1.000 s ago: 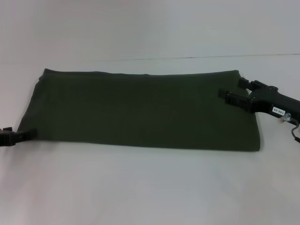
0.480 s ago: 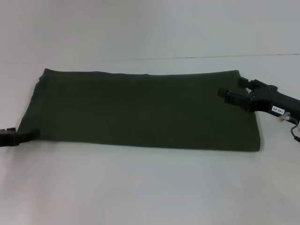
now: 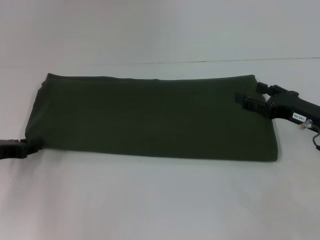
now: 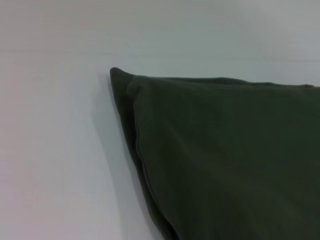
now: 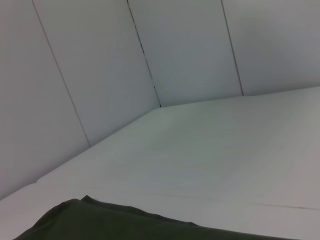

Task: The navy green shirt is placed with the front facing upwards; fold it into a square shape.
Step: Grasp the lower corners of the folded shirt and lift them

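Observation:
The navy green shirt (image 3: 150, 117) lies flat on the white table (image 3: 150, 200), folded into one long band with only plain green cloth showing. My right gripper (image 3: 254, 95) is open at the band's right end: one finger (image 3: 246, 101) hangs over the cloth and the other lies just past the edge. My left gripper (image 3: 20, 148) sits low beside the band's near left corner, closing on the cloth. The left wrist view shows a folded corner of the shirt (image 4: 225, 160). In the right wrist view an edge of the shirt (image 5: 100, 222) shows against the table.
Bare white table top (image 3: 160, 45) surrounds the shirt on all sides. White wall panels (image 5: 100, 60) stand beyond the table's far edge.
My left gripper has slid right and slightly down, into the shirt's near left corner. The right gripper has drawn back a little to the right. Only the shirt's near left corner has moved, a little to the right.

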`<action>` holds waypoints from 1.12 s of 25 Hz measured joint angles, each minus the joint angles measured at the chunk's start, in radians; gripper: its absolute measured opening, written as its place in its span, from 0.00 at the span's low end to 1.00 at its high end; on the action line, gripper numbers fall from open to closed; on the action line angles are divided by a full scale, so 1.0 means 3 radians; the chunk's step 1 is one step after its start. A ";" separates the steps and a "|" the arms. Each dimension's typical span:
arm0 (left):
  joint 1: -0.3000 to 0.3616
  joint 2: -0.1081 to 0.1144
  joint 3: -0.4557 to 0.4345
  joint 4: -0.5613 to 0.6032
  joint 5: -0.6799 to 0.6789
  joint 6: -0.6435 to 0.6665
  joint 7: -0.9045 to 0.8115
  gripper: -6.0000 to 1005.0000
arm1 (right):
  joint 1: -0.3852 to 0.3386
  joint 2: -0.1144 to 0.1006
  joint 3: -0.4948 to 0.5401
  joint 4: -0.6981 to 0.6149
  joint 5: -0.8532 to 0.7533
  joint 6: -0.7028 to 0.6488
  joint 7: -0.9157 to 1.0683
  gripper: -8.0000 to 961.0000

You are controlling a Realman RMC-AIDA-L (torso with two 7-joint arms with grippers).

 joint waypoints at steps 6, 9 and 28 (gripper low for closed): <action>0.0000 -0.0002 -0.0012 0.0012 -0.0071 -0.0034 0.0026 0.26 | -0.0069 -0.0004 0.0029 -0.0002 0.0001 -0.0020 0.0000 0.93; 0.0000 -0.0002 -0.0005 0.0013 -0.0088 -0.0049 0.0051 0.19 | -0.0086 -0.0004 0.0032 -0.0002 0.0001 -0.0023 0.0002 0.93; 0.0076 -0.0092 0.0057 0.0209 -0.0105 0.0247 0.0243 0.05 | -0.0762 -0.0051 -0.0141 -0.0380 -0.0072 -0.0314 -0.0024 0.92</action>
